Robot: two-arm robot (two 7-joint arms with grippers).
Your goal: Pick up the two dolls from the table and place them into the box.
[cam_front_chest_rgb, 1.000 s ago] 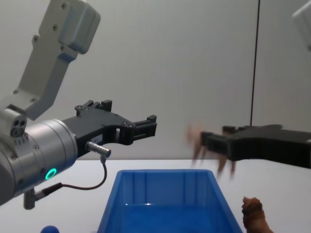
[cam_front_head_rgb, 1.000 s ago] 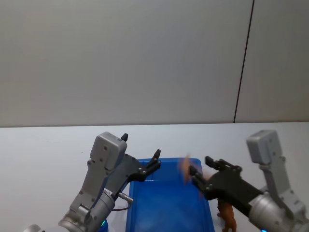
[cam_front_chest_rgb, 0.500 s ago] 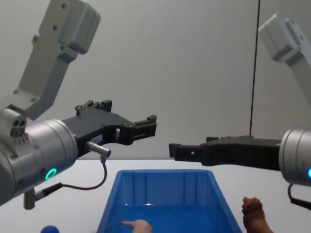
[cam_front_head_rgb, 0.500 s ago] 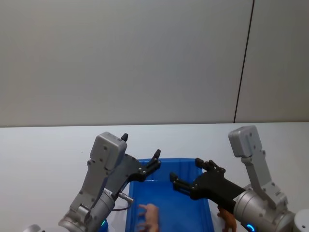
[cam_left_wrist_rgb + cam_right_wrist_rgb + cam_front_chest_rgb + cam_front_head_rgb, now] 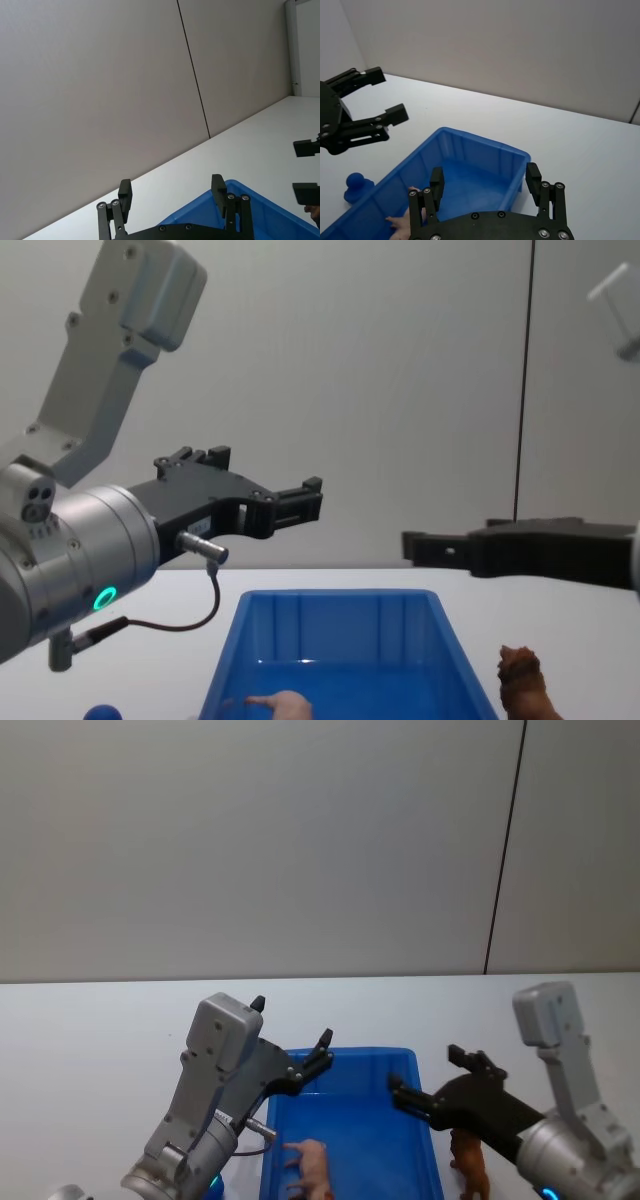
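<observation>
Progress: pale pink toy-animal doll [image 5: 312,1168] lies inside the large bright blue plastic box [image 5: 350,1052]; shaggy brown doll [image 5: 470,1167] stands on the white surface [image 5: 100,1020] just right of it, not yet picked, so roughly half done | My right gripper [image 5: 484,176]: hovering above the box's right rim, fingers spread, empty | My left gripper [image 5: 171,184]: raised over the box's far-left corner, fingers spread, empty

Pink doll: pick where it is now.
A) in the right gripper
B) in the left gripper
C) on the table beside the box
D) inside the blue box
D: the pink doll lies on the floor of the blue box; the right gripper is open and empty.
</observation>
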